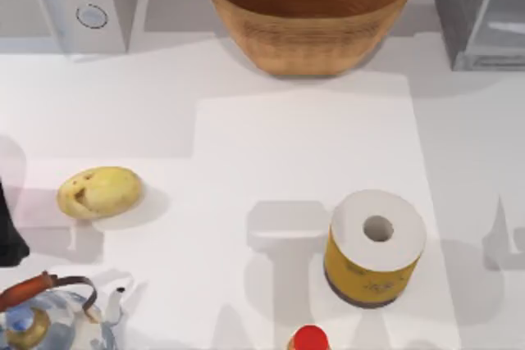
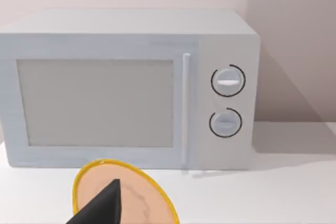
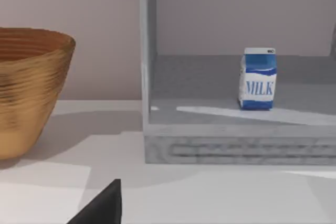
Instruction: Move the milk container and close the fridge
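Observation:
The milk container stands upright inside the fridge, on the floor of its open compartment; its blue top and "MILK" lettering face the right wrist camera. In the top view the fridge is at the table's far right corner. A dark tip of my right gripper shows low in the right wrist view, well short of the fridge and apart from the carton. My left arm sits at the table's left edge, and a dark tip of my left gripper points toward the microwave.
A white microwave with two knobs stands far left, and a wooden bowl far centre. A potato lies left, and a paper roll stands right of centre. A kettle and a red cap are at the near edge.

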Robot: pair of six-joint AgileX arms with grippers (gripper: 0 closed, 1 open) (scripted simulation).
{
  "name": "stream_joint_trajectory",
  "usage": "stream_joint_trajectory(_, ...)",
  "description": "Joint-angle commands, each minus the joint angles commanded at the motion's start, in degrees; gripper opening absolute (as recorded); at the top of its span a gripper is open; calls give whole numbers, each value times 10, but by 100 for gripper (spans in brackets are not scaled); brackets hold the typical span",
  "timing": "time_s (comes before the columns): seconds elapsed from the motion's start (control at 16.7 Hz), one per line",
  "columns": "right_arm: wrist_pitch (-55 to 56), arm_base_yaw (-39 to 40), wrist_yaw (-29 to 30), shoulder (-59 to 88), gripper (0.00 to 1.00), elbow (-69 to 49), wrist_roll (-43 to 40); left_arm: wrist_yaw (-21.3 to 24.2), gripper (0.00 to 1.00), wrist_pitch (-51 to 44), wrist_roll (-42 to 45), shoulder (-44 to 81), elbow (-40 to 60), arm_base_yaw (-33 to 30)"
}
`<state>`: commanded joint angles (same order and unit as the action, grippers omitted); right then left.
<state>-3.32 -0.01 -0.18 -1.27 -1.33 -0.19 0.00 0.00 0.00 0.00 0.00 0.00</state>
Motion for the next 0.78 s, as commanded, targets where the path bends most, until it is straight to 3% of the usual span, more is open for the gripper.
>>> stream_joint_trajectory(0.3, -169, -1, 2, -69, 100, -53, 2, 0, 100, 0, 0, 0, 0, 0)
stream_joint_trajectory(0.78, -546, -1, 3, -221, 100, -180, 8, 0, 100, 0, 0, 0, 0, 0)
